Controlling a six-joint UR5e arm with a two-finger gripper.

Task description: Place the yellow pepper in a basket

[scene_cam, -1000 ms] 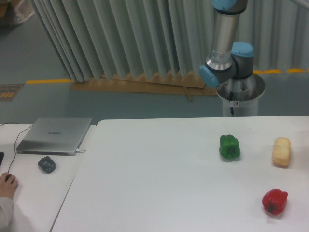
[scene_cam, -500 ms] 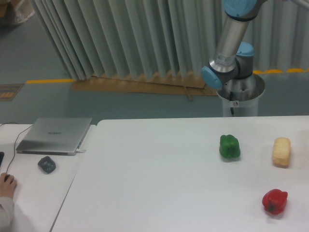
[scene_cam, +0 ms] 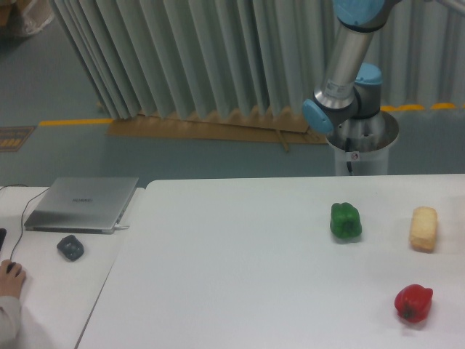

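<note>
The yellow pepper is out of view, and so is the basket. Only the arm's base and lower links (scene_cam: 347, 87) show, rising behind the table's far right edge and leaving the frame at the top. The gripper itself lies outside the picture. On the white table (scene_cam: 240, 276) sit a green pepper (scene_cam: 346, 221), a red pepper (scene_cam: 413, 302) and a pale beige rough oblong block (scene_cam: 423, 228).
A closed silver laptop (scene_cam: 83, 204) and a dark grey mouse-like lump (scene_cam: 70, 247) rest on the adjoining desk at left. A person's hand (scene_cam: 10, 275) shows at the lower left edge. Pleated grey curtains hang behind.
The arm's upright link has tilted to the right since a second ago; almost no motion in the last half second. The objects on the table have stayed put.
</note>
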